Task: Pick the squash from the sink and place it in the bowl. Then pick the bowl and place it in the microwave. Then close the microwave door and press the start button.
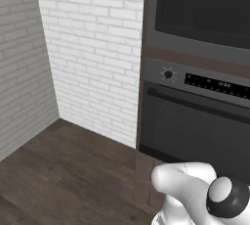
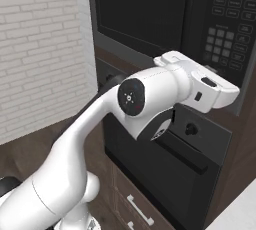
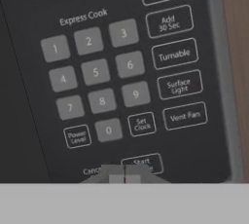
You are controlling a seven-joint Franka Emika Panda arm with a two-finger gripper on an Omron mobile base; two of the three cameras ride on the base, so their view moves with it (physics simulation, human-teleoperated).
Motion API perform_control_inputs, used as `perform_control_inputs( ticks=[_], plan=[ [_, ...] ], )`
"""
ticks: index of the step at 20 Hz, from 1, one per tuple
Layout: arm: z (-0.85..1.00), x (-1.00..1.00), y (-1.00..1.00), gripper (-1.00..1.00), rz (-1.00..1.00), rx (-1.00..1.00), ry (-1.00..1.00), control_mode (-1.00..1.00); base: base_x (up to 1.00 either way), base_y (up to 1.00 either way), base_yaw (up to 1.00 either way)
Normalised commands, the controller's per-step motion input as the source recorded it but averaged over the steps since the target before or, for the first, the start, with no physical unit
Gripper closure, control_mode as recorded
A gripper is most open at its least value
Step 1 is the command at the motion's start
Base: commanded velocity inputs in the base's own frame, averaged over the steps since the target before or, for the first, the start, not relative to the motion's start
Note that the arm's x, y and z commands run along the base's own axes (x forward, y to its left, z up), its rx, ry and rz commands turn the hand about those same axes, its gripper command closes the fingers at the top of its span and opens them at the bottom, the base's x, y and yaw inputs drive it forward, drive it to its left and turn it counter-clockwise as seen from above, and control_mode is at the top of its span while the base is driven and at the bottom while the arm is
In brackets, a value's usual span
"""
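Microwave door (image 2: 142,11) shut; the gripper (image 3: 124,173), fingers together, sits at the Start button (image 3: 142,162). Best pressed straight in, clear of Cancel alongside

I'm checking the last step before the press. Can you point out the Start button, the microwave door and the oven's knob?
Start button (image 3: 142,161): hand view, on its label.
microwave door (image 2: 142,11): right base view, on the dark glass window.
oven knob (image 1: 168,74): left base view, on the knob's face.

white brick walls (image 1: 88,48), dark wood floor (image 1: 63,180), black oven (image 1: 195,121), brown cabinetry (image 1: 144,180)
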Motion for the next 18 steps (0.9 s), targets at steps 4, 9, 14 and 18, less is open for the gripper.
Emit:
perform_control_inputs(
  ticks=[4,9,14,18],
  plan=[
    [-0.13,0.22,-0.01,1.0,0.0,0.0,0.0,-1.0,0.0,0.0,0.0],
    [-0.35,0.06,-0.29,1.0,0.1,0.0,-0.04,-1.0,0.0,0.0,0.0],
    [-0.05,0.2,-0.43,1.0,0.11,0.05,-0.01,-1.0,0.0,0.0,0.0],
    [0.31,0.3,-0.12,1.0,0.0,0.03,-0.04,-1.0,0.0,0.0,0.0]
  ],
)
